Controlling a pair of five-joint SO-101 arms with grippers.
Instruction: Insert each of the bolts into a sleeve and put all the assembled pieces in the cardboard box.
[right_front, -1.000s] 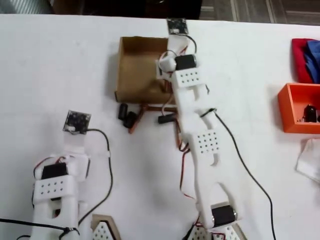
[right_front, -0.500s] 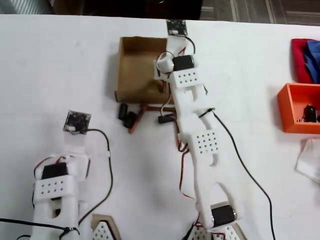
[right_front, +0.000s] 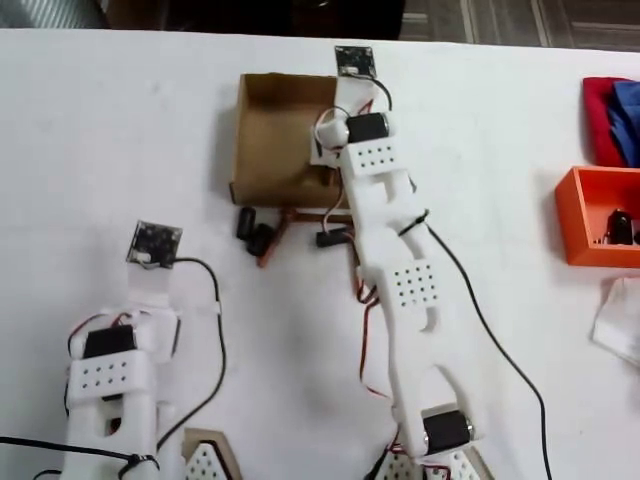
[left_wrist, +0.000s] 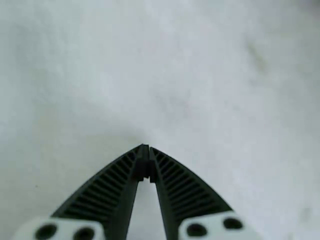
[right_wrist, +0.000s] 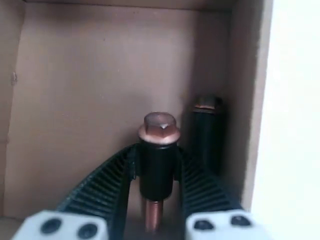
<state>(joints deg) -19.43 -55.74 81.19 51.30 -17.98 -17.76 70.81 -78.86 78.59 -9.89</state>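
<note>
Since a second ago your right arm (right_front: 400, 260) has barely shifted: its wrist has nudged slightly over the cardboard box (right_front: 275, 130), while your left arm (right_front: 110, 375) and the loose sleeves (right_front: 252, 230) on the table (right_front: 120, 130) lie where they were. Your right gripper (right_wrist: 157, 154) is clamped on an assembled piece inside the box: a smooth, matte black cylindrical sleeve (right_wrist: 157, 172) with a copper-coloured bolt (right_wrist: 159, 127) through it. The bolt's flanged hexagonal head sits at the far end and its bare shank pokes out at the near end. The dark fingers (right_wrist: 107, 180) are ribbed with fine ridges and press on both sides of the sleeve. A second assembled piece (right_wrist: 206, 130), the same black tube with a copper head, rests against the box's side wall just beside the held one. The box is plain brown cardboard with flat walls. Your left gripper (left_wrist: 144, 162) is closed on nothing, its ribbed tips meeting over the matte white table.
</note>
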